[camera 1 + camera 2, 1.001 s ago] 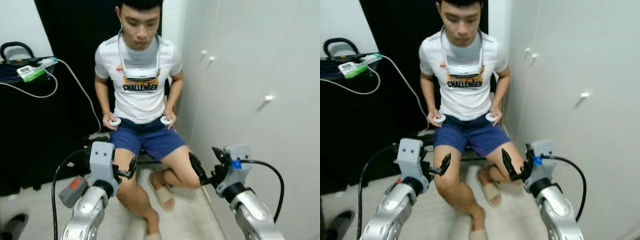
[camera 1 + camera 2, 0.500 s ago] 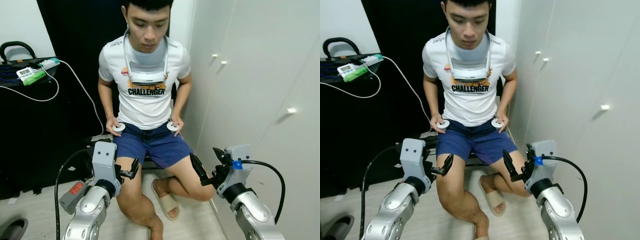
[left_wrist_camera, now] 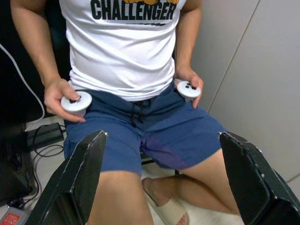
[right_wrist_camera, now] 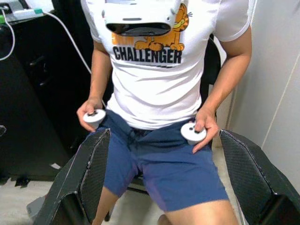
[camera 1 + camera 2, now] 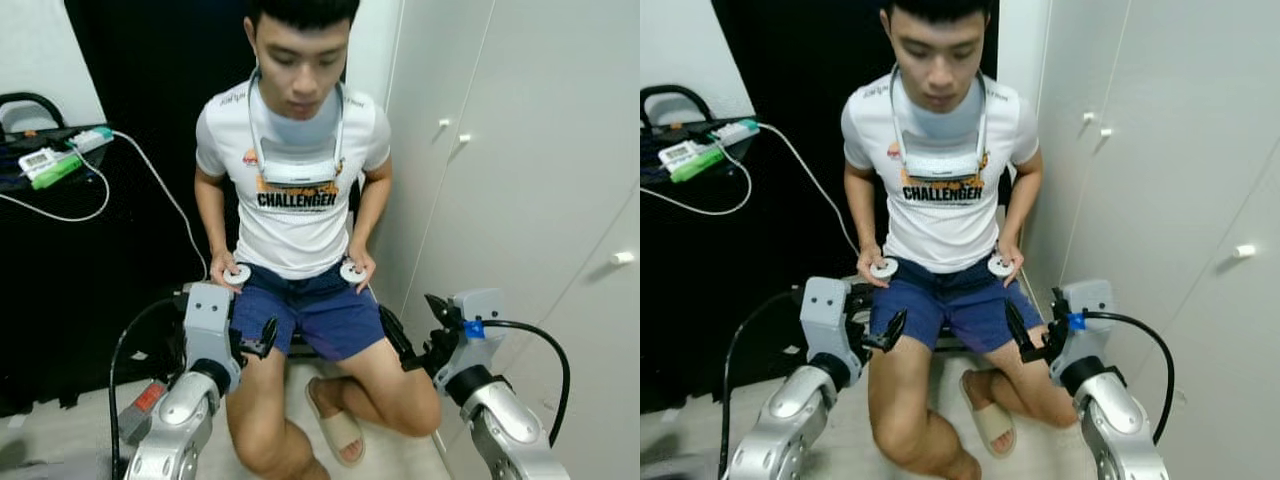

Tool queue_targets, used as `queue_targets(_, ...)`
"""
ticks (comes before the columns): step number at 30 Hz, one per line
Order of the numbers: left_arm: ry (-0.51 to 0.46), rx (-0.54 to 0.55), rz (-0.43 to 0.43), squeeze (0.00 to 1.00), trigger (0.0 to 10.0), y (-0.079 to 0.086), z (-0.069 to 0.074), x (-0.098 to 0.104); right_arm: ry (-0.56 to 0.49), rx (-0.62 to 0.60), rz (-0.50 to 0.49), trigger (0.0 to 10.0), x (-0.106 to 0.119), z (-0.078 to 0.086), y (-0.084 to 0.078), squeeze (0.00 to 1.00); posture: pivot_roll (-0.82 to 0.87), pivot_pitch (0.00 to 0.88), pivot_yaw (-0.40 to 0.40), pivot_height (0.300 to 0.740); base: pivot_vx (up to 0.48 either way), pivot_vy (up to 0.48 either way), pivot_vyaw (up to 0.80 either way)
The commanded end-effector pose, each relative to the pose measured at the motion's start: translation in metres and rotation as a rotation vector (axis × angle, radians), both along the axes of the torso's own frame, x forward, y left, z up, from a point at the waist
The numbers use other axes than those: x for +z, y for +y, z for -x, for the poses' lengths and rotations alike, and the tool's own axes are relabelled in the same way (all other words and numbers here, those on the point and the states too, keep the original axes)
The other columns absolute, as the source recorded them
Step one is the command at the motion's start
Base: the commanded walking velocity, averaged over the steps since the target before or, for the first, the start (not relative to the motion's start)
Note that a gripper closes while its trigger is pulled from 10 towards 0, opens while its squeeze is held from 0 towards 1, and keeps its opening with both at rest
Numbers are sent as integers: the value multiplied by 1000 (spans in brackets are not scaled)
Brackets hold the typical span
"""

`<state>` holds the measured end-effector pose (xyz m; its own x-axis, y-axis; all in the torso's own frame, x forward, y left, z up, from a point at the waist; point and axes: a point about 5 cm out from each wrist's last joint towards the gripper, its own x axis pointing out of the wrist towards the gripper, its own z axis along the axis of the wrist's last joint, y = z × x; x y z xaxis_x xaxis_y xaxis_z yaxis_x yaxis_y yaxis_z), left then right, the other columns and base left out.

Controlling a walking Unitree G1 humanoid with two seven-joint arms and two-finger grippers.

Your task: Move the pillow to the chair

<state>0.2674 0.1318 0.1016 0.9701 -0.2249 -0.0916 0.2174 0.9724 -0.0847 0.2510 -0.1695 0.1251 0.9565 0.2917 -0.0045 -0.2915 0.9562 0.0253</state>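
**Inspector A:** Left gripper (image 5: 889,330), status?

**Inspector B:** Raised in front of the robot, level with the knees of the seated person in a white printed T-shirt and blue shorts (image 5: 300,200). In the left wrist view its black fingers (image 3: 82,173) stand well apart. Jaws spread, pinching nothing.

**Inspector A:** Right gripper (image 5: 412,328)?

**Inspector B:** Same height, just beside the person's other knee, near the white wardrobe doors (image 5: 520,150). Its black fingers (image 4: 253,173) are likewise wide apart. Jaws spread, holding nothing.

**Inspector A:** The task's things?

**Inspector B:** The black chair (image 4: 213,61) is directly ahead, between the two grippers. The person sits on it, so only part of its back shows behind one arm. Pillow's position: cannot tell.

**Inspector A:** Details of the person?

**Inspector B:** Each hand rests on a thigh and holds a round white controller, one here (image 3: 76,102) and the other here (image 3: 187,89). A white headset (image 4: 140,18) hangs at the chest. One foot, tucked under the chair, wears a beige slipper (image 5: 335,430).

**Inspector A:** Surroundings?

**Inspector B:** On the robot's left stands a black table (image 5: 700,240). On it lie a white power strip (image 5: 85,140) and a small green and white device (image 5: 40,163). A white cable (image 5: 160,190) runs from the strip down towards the floor beside the person.
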Motion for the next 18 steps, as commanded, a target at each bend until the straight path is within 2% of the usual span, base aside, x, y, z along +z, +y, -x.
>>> queue_targets(1, 2, 7, 4, 0, 10000, 0, 0, -1, -1, -9, 1, 10000, 1, 0, -3, 0, -64, 0, 3, 735, 0, 0, 0)
queue_targets(18, 3, 11, 15, 0, 10000, 1, 0, 0, -13, -3, -5, 10000, 4, -3, -2, 0, -56, 0, -2, 735, 0, 0, 0)
